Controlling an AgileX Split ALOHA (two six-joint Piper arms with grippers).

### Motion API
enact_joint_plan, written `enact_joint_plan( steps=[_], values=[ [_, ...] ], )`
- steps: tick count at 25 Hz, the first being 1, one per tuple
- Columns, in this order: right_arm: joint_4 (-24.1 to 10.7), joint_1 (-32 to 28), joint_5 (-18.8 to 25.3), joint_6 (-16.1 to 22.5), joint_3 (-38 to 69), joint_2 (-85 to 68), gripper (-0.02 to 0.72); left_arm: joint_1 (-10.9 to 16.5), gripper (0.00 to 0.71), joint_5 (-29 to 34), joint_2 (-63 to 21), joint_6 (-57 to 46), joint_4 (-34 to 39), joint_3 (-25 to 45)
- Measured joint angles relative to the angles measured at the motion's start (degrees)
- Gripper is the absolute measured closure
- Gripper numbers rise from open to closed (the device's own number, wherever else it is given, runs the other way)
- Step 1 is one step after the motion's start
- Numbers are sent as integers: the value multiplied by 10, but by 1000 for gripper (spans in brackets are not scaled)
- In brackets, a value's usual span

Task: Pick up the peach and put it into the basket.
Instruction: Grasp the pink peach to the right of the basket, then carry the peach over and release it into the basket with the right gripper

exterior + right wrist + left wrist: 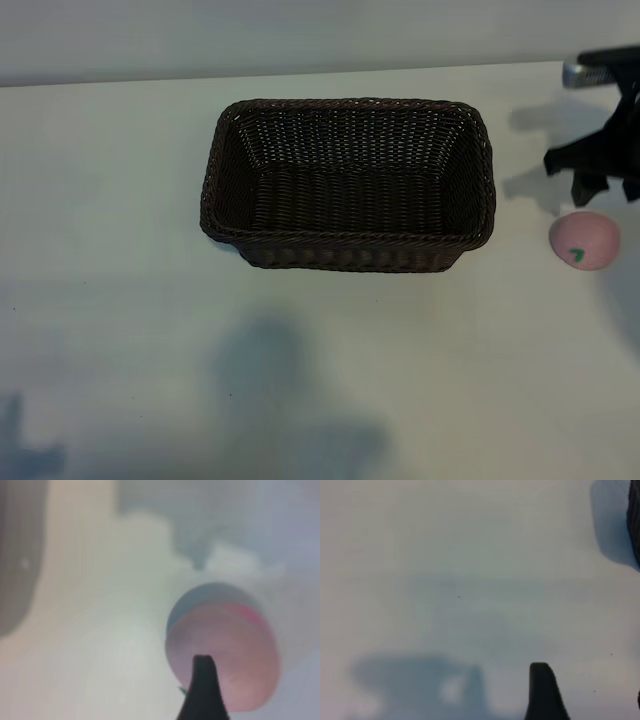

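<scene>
The peach (pixel 584 240), a small pale-pink ball with a green leaf mark, lies on the white table to the right of the basket (pixel 350 255). The basket is a large dark brown wicker one, and nothing shows inside it. My right gripper (pixel 608 195) hangs open just behind and above the peach, not touching it. In the right wrist view one dark finger (pixel 202 692) stands in front of the peach (pixel 235 645). My left gripper (pixel 590 702) is open over bare table, with one finger (pixel 543 692) showing and a corner of the basket (pixel 635 520) off to the side.
The white table (pixel 120 330) spreads around the basket on every side. The left arm's shadow falls on the table in front of the basket. The table's far edge runs behind the basket and the right arm.
</scene>
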Motion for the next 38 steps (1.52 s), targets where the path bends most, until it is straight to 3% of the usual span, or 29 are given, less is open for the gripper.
enact_joint_plan(
  steps=[5, 13, 15, 20, 24, 27, 34, 38],
  values=[
    [4, 0, -64, 0, 45, 1, 163, 0, 258, 6, 0, 2, -4, 5],
    [4, 0, -106, 3, 71, 13, 181, 0, 258, 7, 0, 2, -5, 5],
    [4, 0, -107, 4, 72, 22, 236, 0, 259, 7, 0, 2, -5, 5],
    [-2, 0, -96, 17, 72, 26, 586, 0, 259, 8, 0, 2, -5, 5],
    [-7, 0, -83, 18, 72, 12, 657, 0, 260, 8, 0, 2, -5, 5],
    [-7, 0, -48, 19, 59, -10, 660, 0, 260, 8, 0, 2, -5, 5],
    [1, 0, 107, 18, -92, -58, 660, 0, 260, 8, 0, 2, -6, 5],
    [8, 0, 167, 17, -171, -59, 660, 0, 260, 8, 0, 2, -6, 5]
  ],
)
